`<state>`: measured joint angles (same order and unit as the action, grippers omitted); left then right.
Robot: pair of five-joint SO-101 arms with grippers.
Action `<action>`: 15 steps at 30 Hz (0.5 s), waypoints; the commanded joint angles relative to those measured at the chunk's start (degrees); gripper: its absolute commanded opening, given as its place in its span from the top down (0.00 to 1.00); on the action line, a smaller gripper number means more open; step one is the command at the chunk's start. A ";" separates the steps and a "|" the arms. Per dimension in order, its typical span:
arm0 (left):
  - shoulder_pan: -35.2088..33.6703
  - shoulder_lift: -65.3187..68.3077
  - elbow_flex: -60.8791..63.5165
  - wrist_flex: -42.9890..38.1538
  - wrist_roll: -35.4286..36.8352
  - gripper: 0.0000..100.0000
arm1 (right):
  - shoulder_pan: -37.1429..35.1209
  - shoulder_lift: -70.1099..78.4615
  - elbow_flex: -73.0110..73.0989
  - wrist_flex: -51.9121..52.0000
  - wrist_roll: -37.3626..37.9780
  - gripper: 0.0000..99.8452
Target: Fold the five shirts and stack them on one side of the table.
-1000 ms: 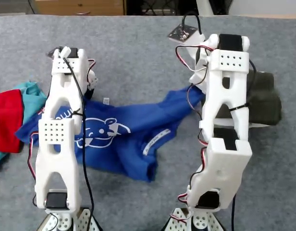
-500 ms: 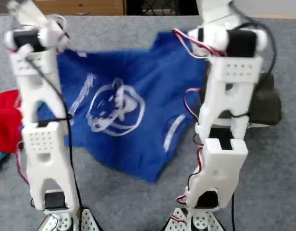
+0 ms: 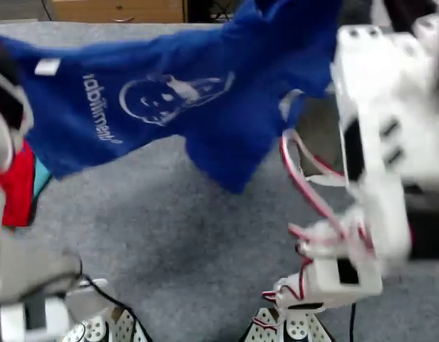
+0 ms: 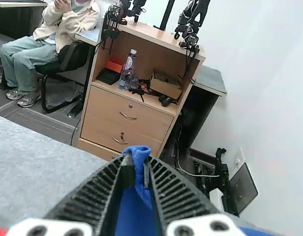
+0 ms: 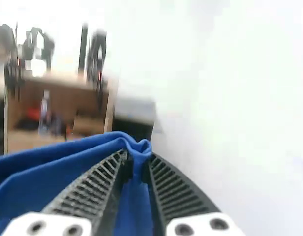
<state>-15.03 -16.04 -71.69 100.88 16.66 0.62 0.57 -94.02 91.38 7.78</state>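
The step in hand looks like shaking the blue shirt (image 3: pixel 169 107) out flat before folding. To do it well, the arms should draw apart until the top edge is taut and level. They should then lower together, so the hem meets the counter (image 3: pixel 169 242) first and the body lays out uncreased.

The left claw (image 4: pixel 135 169) is clenched on a bunched blue edge, and the right claw (image 5: pixel 136 164) grasps another. The shirt hangs above the counter, seemingly clear of it, with its white print and a small tag showing and one lower corner drooping. A red shirt (image 3: pixel 16 185) lies at the counter's left edge.
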 commanded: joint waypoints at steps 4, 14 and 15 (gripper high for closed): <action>-2.24 -23.74 26.95 0.00 -5.45 0.97 | -0.62 -11.91 5.41 -2.99 -0.18 0.99; -8.13 -43.87 53.41 -2.02 -10.46 0.97 | -0.70 -20.35 30.37 -18.37 5.45 0.99; -8.13 -43.87 57.80 -4.57 -10.29 0.97 | -0.79 -20.26 34.15 -20.04 5.45 0.99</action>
<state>-22.59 -59.38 -23.34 100.53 6.73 0.53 -19.65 -68.70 76.35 12.70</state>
